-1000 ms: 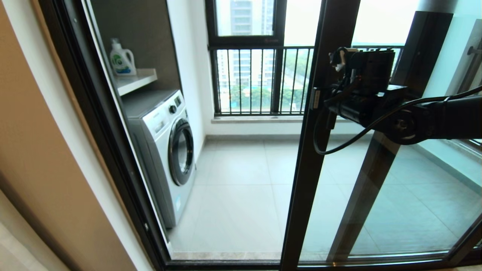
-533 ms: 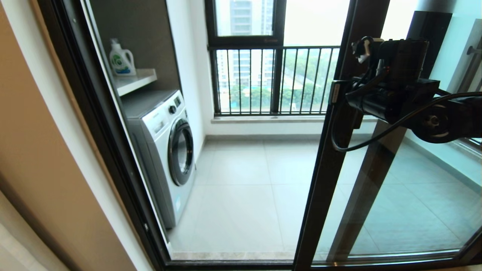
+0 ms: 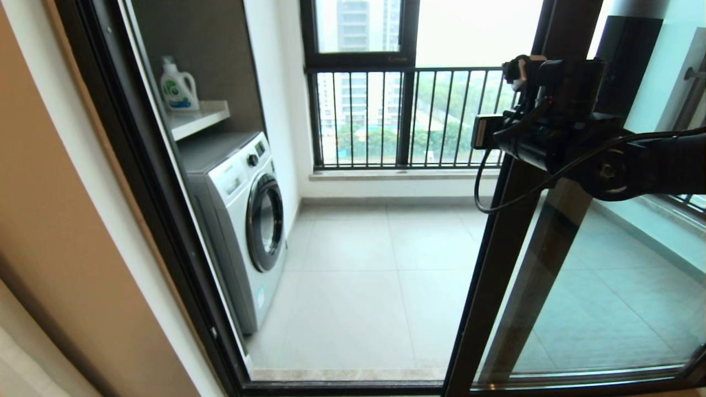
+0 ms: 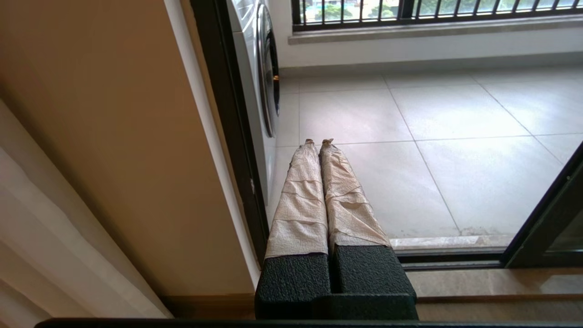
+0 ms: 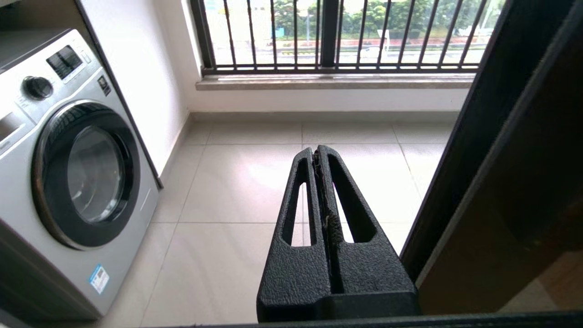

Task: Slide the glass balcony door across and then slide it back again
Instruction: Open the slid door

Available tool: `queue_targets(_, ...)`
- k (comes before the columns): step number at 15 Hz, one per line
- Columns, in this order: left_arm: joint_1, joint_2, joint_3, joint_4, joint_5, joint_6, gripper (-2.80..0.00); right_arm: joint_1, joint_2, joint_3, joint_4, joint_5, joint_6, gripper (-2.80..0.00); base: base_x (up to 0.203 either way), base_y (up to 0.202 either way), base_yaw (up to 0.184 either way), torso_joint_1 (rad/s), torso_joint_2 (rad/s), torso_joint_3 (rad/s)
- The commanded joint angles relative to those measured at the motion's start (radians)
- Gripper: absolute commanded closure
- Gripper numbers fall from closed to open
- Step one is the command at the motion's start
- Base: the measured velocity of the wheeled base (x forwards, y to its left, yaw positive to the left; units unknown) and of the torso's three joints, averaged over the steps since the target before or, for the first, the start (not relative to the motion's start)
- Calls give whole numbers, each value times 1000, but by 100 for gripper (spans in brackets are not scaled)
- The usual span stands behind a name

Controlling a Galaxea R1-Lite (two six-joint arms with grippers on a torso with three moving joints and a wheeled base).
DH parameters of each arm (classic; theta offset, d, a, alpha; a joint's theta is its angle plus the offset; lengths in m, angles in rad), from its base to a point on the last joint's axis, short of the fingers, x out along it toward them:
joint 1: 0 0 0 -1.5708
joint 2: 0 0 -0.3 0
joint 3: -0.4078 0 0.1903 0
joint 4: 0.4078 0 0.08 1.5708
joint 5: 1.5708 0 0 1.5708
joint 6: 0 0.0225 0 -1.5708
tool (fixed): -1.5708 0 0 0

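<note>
Across the right of the head view stands the glass balcony door [image 3: 499, 259], its dark upright slanting from the bottom sill up to the top edge and its pane filling the space to its right. Left of that upright the doorway is open onto the tiled balcony floor [image 3: 358, 275]. Against the balcony's left wall sits a washing machine [image 3: 242, 215], with a detergent bottle [image 3: 177, 85] on the shelf [image 3: 198, 118] above it. Beyond, a window with railing bars [image 3: 386, 118] closes the far end. Reaching in from the right, the right pincer [image 5: 319, 152] is clenched on nothing, just beside the door's upright. Low by the doorway's left frame, the left pincer [image 4: 319, 142] is clenched too, its fingers [image 4: 300, 200] wrapped in pale tape.
</note>
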Motion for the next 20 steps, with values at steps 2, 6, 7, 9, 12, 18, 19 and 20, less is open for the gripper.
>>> queue_targets(2,0,1,0,0,0,1,0,-54,72,-53,-3,4,-3,0,0,0,0,0,0,0)
queue_targets(6,0,1,0,0,0,1,0,-113,97,-87,-3,5,-3,0,0,0,0,0,0,0)
queue_targets(7,0,1,0,0,0,1,0,-122,96,-87,-3,5,-3,0,0,0,0,0,0,0)
queue_targets(9,0,1,0,0,0,1,0,-142,91,-86,-3,15,-2,0,0,0,0,0,0,0)
queue_targets(12,0,1,0,0,0,0,0,-179,80,-71,-5,73,3,0,0,0,0,0,0,0)
queue_targets(18,0,1,0,0,0,0,0,-244,81,-64,-12,82,3,0,0,0,0,0,0,0)
queue_targets(19,0,1,0,0,0,1,0,-254,81,-62,-12,82,3,0,0,0,0,0,0,0)
queue_targets(20,0,1,0,0,-1,0,0,-261,81,-56,-12,88,3,0,0,0,0,0,0,0)
